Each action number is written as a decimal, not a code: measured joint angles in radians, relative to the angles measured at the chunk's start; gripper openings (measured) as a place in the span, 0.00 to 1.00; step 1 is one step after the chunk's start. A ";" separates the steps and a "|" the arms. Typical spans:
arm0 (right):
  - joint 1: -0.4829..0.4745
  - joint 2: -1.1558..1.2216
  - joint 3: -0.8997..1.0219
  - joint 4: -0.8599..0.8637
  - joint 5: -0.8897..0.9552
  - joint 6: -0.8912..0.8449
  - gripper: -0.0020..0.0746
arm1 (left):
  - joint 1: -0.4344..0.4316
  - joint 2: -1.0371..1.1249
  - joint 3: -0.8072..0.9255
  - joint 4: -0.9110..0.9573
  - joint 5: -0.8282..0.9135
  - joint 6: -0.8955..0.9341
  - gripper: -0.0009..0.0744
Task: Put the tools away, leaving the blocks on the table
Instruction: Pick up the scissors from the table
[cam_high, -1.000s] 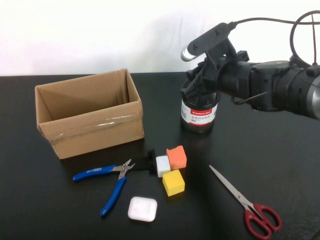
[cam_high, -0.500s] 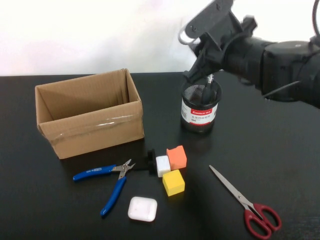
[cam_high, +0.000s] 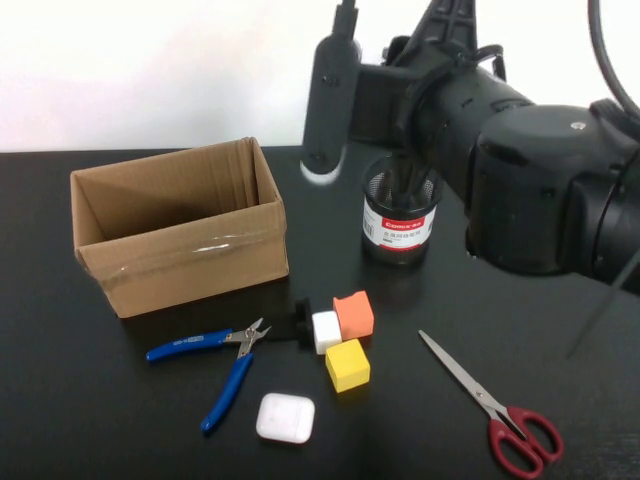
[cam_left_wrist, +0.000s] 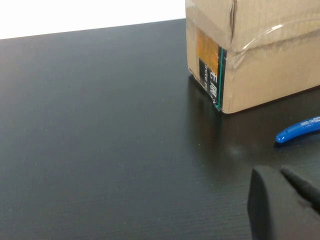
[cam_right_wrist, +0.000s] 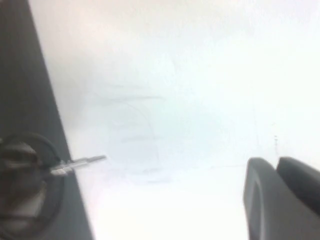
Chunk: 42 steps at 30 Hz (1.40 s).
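R gripper (cam_high: 395, 100) hangs high at far centre-right, just above the mesh cup (cam_high: 400, 215); it's closed. L gripper (cam_left_wrist: 282, 205) sits low over the table (cam_high: 120, 420) at the left, just beside the box's left-near corner; it's closed too, on nothing. A slim tool stands tip-up in the cup, prob. the screwdriver (cam_right_wrist: 82, 161). Two tools are not yet put away. The scissors (cam_high: 490, 405) lie flat at near right, well apart from the cup, w/ the long axis diagonal: blades to far-left, red loops to near-right. R arm is the closer one, so I'd guess they're next, w/ the gripper now risen high over the cup. The pliers (cam_high: 215, 365) lie near-left, in front of the cardboard box (cam_high: 180, 245), nose pointing right, blue handles splayed; L arm is closer. Count: 1 scissors, 1 pliers, 1 box, 1 cup, 1 white case (cam_high: 285, 418) and 3 blocks clustered mid-table: orange (cam_high: 353, 314), yellow (cam_high: 347, 365), white (cam_high: 326, 331). A small black item (cam_high: 300, 322) touches the white block; what it is, unclear.
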<state>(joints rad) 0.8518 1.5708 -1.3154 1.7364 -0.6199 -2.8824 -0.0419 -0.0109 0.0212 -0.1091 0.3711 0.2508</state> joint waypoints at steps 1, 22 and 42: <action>0.005 0.000 0.000 0.004 -0.004 0.023 0.02 | 0.000 0.000 0.000 0.000 0.000 0.000 0.01; -0.310 -0.139 -0.002 -1.006 1.262 1.799 0.02 | 0.000 0.000 0.000 0.000 0.000 0.000 0.01; -0.466 -0.018 0.052 -1.576 1.683 2.477 0.17 | 0.000 0.000 0.000 0.000 0.000 0.000 0.01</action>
<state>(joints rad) 0.3854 1.5526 -1.2633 0.1607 1.0629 -0.4056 -0.0419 -0.0109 0.0212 -0.1091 0.3711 0.2508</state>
